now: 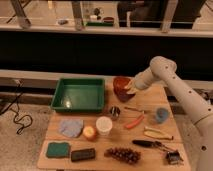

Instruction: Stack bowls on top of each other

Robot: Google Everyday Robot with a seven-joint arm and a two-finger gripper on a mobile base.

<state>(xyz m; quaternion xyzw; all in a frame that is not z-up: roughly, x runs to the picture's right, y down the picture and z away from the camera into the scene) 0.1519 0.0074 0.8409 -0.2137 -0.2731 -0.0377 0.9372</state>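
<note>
The smaller orange-red bowl (121, 82) is tilted, just above the back middle of the wooden table (150, 155). My gripper (130, 88) is at its right rim and shut on it, with the white arm reaching in from the right. Directly under the bowl is a darker round shape that looks like the wider dark purple bowl (123, 95), mostly hidden by the orange-red one and the gripper. I cannot tell if the two bowls touch.
A green tray (78, 95) stands left of the bowls. In front are a small metal cup (114, 111), a white cup (104, 125), an orange-red vegetable (134, 122), a small blue cup (161, 115), a banana (157, 134), a blue cloth (71, 127), grapes (122, 154) and a sponge (58, 149).
</note>
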